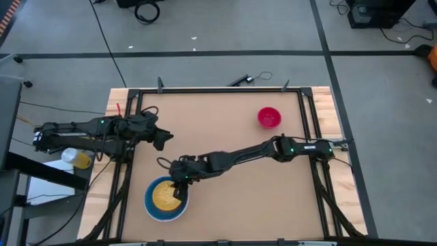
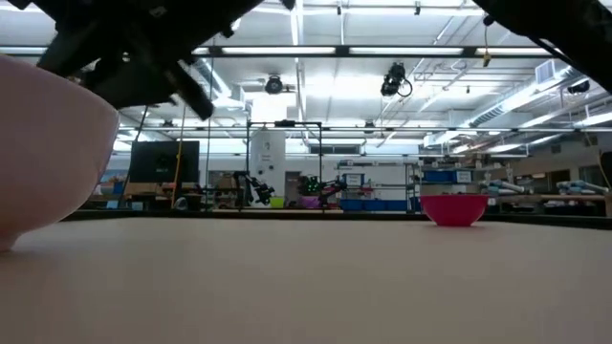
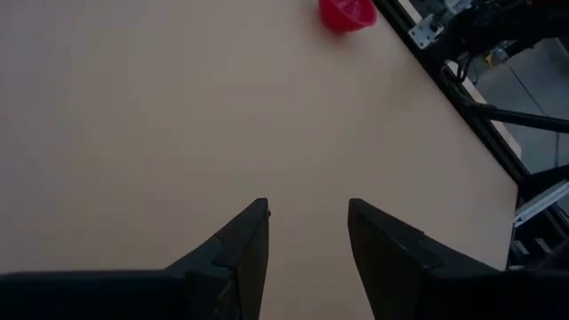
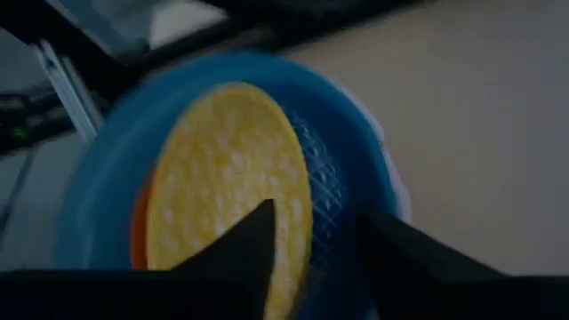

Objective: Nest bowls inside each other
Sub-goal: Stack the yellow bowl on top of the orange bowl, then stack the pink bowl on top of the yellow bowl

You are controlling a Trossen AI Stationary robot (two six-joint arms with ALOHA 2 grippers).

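Near the table's front left stands a stack of bowls: a white bowl [image 2: 48, 153] outermost, a light blue one [image 1: 153, 207] in it, an orange one [image 4: 138, 222], and a speckled yellow bowl [image 4: 222, 178] innermost, lying tilted. My right gripper [image 4: 316, 218] hangs over the stack's far side [image 1: 179, 188], open, with the yellow bowl's rim between its fingers. The small red bowl [image 1: 269, 117] rests on its base alone at the far right. My left gripper [image 1: 164, 140] hovers open over bare table at the left [image 3: 307, 209], holding nothing. My right gripper slants down from the table's right onto the stack. One finger [image 4: 253, 236] stands over the yellow bowl's inside, and the other [image 4: 400, 249] stands outside its rim [image 4: 307, 204], over the blue bowl. Whether either finger touches the rim I cannot tell.
Black frame rails [image 1: 307, 130] run along the table's edges. A cable and plug [image 1: 246, 79] lie at the far edge. A yellow item [image 1: 80, 159] sits off the table at left. Bare tabletop spreads through the middle and near right [image 1: 273, 198].
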